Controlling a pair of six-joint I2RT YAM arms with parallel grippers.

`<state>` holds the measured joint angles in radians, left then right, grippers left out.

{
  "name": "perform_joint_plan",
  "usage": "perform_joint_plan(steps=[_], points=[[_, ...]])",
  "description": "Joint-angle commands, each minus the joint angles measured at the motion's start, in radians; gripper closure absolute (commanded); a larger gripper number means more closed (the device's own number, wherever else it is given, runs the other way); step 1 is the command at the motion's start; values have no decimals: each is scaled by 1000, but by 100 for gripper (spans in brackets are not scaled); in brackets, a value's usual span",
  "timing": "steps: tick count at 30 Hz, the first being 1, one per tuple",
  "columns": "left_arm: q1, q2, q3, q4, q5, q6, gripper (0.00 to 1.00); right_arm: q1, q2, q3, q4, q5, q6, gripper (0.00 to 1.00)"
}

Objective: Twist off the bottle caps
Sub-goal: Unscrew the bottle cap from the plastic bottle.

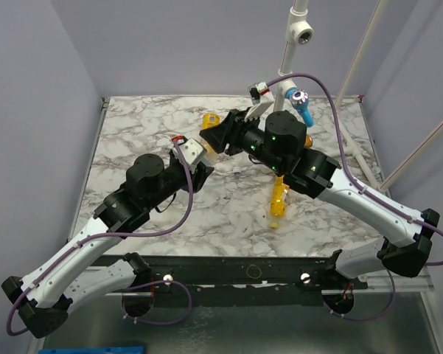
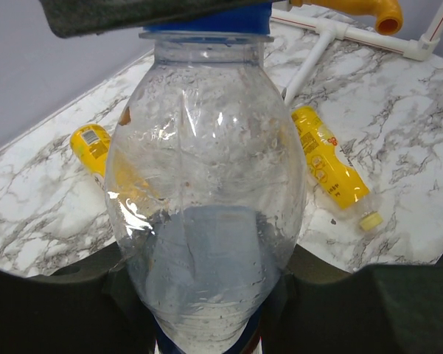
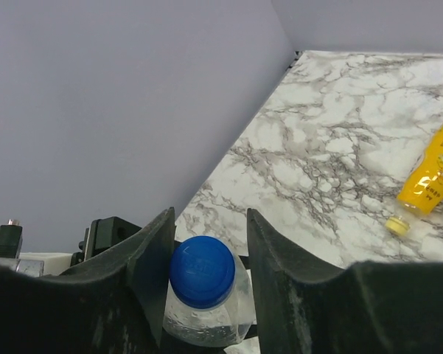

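Note:
My left gripper is shut on the lower body of a clear bottle and holds it up above the table; it also shows in the top view. The bottle's blue cap sits between the fingers of my right gripper, which is open: the left finger touches the cap and the right finger stands apart from it. In the top view the right gripper meets the bottle top. Two yellow bottles lie on the table, one with its yellow cap on.
A white pipe frame with an open fitting stands at the back right, with a blue fitting beside it. Its pipes and an orange elbow lie behind the held bottle. Grey walls close the left and back.

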<state>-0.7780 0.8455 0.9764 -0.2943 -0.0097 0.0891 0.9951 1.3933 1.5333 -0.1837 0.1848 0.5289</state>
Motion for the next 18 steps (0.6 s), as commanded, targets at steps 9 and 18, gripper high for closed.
perform_joint_plan(steps=[9, 18], points=[[9, 17, 67, 27, 9, -43, 75, 4, 0, 20, 39, -45, 22, 93], [9, 91, 292, -65, 458, -152, 82, 4, -98, -21, 135, -466, -169, 99]])
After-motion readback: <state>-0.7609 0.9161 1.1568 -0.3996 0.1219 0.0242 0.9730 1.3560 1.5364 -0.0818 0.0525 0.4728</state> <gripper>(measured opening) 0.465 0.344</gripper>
